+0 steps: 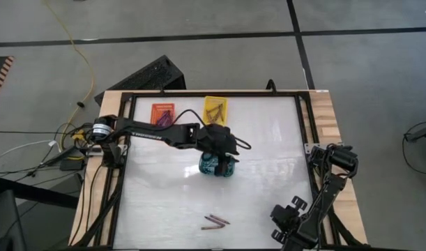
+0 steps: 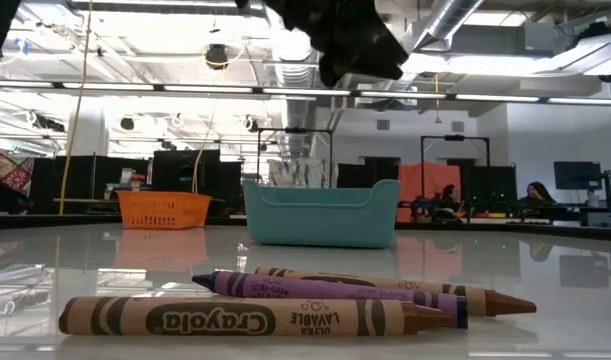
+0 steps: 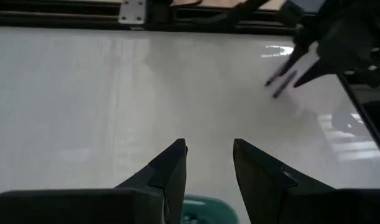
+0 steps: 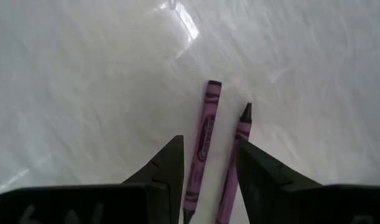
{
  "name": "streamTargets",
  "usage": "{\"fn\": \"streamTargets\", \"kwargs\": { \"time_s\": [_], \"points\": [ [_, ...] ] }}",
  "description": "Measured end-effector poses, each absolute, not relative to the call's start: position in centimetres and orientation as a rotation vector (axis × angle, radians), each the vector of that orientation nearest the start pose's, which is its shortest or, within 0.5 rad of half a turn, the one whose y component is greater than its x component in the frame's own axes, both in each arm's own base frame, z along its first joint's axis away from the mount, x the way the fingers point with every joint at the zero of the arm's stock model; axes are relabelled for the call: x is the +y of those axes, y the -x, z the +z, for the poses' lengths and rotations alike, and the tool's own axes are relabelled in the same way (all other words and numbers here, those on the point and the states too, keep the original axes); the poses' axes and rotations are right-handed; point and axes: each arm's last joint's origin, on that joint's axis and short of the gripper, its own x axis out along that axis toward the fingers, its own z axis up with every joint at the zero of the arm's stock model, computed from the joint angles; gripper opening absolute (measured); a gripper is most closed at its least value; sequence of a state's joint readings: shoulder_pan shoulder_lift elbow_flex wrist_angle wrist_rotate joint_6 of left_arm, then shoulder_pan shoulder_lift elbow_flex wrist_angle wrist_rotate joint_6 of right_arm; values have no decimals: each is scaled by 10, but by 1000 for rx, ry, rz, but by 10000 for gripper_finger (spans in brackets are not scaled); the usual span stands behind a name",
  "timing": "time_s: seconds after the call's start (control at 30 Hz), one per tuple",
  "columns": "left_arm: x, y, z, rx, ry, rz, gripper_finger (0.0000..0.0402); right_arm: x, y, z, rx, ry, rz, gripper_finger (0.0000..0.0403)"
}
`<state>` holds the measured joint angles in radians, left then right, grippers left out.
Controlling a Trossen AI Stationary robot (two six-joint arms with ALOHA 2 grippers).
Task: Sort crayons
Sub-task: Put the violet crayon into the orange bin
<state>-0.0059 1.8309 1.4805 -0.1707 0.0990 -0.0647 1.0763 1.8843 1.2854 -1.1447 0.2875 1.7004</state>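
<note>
Three crayons lie side by side on the white table near its front edge; in the low view a brown one lies nearest, with a purple one and another brown one behind it. My right gripper hangs open to the right of them, two crayons showing past its fingertips. It stands at the front right. My left gripper is open over the teal basket at the table's middle, with nothing between its fingers.
An orange basket and a yellow basket holding crayons stand at the table's far edge. The teal basket also holds crayons. A dark frame runs round the white surface. People sit in the room behind the table.
</note>
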Motion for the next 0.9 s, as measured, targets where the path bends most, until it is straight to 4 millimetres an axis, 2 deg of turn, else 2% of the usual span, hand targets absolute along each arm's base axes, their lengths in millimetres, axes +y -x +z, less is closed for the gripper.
{"fn": "streamTargets", "kwargs": {
  "time_s": [0.13,0.3,0.47,0.57,0.77,0.9],
  "points": [
    [-15,-423,290,518,79,-106,120,280,-160,171,1261,-288,-611,136],
    [-21,-423,294,523,77,-119,120,278,-158,151,1273,-363,-565,136],
    [-25,-422,294,537,79,-123,120,279,-159,141,1257,-403,-528,129],
    [-26,-422,294,537,80,-125,120,279,-161,143,1261,-413,-519,101],
    [-26,-422,294,545,81,-122,120,280,-170,143,1267,-409,-461,17],
    [-29,-420,292,565,80,-126,120,278,-181,143,1269,-419,-421,7]
  ]
}}
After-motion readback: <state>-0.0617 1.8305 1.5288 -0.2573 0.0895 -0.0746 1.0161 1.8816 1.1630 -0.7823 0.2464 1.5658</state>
